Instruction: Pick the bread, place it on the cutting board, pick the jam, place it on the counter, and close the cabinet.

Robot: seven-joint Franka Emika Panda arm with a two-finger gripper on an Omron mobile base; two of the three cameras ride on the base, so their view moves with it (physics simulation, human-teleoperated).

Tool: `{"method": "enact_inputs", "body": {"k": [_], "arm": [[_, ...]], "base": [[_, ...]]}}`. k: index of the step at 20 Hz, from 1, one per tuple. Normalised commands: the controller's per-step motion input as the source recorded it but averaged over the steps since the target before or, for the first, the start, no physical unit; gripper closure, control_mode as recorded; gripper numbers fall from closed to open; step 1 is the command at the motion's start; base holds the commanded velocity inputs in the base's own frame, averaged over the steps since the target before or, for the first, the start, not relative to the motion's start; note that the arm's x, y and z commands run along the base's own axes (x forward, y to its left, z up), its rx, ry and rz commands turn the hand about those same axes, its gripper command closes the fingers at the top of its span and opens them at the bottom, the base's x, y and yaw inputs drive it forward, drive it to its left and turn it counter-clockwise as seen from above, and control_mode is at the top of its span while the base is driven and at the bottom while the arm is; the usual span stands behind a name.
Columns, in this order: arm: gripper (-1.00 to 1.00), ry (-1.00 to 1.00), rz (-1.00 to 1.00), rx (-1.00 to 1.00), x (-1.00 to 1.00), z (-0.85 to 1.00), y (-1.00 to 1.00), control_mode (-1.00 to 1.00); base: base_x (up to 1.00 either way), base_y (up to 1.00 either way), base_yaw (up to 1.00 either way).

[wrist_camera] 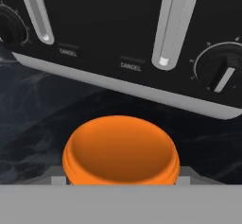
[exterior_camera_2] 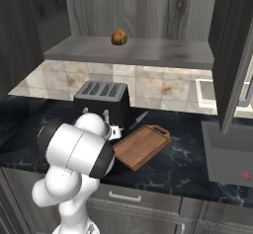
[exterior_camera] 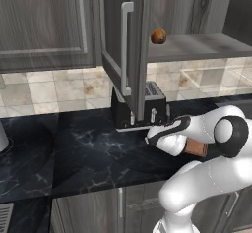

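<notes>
Landmark: toaster (exterior_camera_2: 102, 101), black, at the back of the black marble counter (exterior_camera: 83, 151).

Cabinet (exterior_camera: 123, 45) is above the toaster, door swung open, silver bar handle hanging just over the toaster's top. Bread (exterior_camera_2: 118, 37) sits on the cabinet's lower shelf, above and slightly right of the toaster in the right base view.

Cutting board (exterior_camera_2: 142, 145) lies flat on the counter, just right of the toaster's front, bare.

Gripper (exterior_camera: 150, 131) is low in front of the toaster's control face. Jam (wrist_camera: 121, 150) sits right at the fingertips in the hand view, orange top facing the camera, toaster levers and dials behind it. Can't tell whether the fingers are clamped on it or how wide they stand.
</notes>
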Motion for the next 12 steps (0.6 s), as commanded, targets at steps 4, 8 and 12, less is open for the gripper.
{"method": "enact_inputs", "body": {"k": [4,8,12], "arm": [[-1.00,0.00,0.00,0.00,0.00,0.00,0.00,-1.00],[-1.00,0.00,0.00,0.00,-0.03,0.00,0.00,-1.00],[-1.00,0.00,0.00,0.00,-0.15,0.00,0.00,-1.00]], "base": [[0.00,0.00,0.00],[0.00,0.00,0.00],[0.00,0.00,0.00]]}}
